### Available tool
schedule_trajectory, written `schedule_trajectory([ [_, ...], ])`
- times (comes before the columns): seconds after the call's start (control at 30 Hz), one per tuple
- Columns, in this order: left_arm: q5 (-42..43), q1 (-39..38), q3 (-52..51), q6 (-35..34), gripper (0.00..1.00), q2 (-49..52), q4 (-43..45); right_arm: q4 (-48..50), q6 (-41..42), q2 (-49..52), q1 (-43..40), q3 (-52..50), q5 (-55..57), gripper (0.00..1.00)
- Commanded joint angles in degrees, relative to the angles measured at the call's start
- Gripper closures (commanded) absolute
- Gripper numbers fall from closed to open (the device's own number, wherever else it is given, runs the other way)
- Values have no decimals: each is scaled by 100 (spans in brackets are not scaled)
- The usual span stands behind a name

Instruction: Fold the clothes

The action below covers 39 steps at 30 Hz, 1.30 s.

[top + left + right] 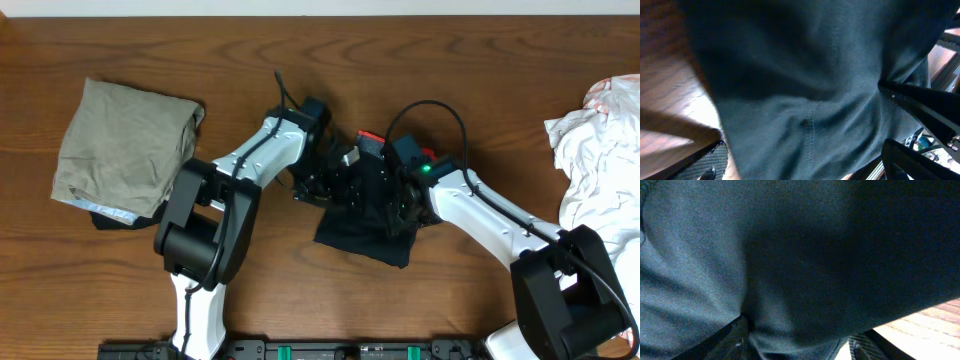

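A dark navy garment (365,225) lies bunched at the table's middle, one corner pointing to the front. My left gripper (322,185) is at its left edge and my right gripper (405,210) is on its right part. In the left wrist view the dark cloth (805,75) fills the frame and runs down between the jaws (800,167). In the right wrist view the cloth (790,245) is bunched between the jaws (800,342). The left gripper is open and the right one part open; the fingertips are hidden by cloth.
A folded olive garment (125,145) lies at the far left on top of a dark item (110,220). A heap of white clothes (600,160) sits at the right edge. Brown wooden table (480,60) surrounds them.
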Motion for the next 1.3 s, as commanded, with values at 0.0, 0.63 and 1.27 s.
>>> schedule_trajectory([
  [0.0, -138, -74, -46, 83, 2, 96, -15, -7, 87, 70, -26, -39, 9, 37],
  [0.63, 1008, -164, -319, -4, 2, 98, 332, -118, -28, 72, -234, -39, -173, 37],
  [1.27, 1600, -417, -612, -238, 24, 98, 708, -201, -66, 70, -234, -39, -317, 38],
])
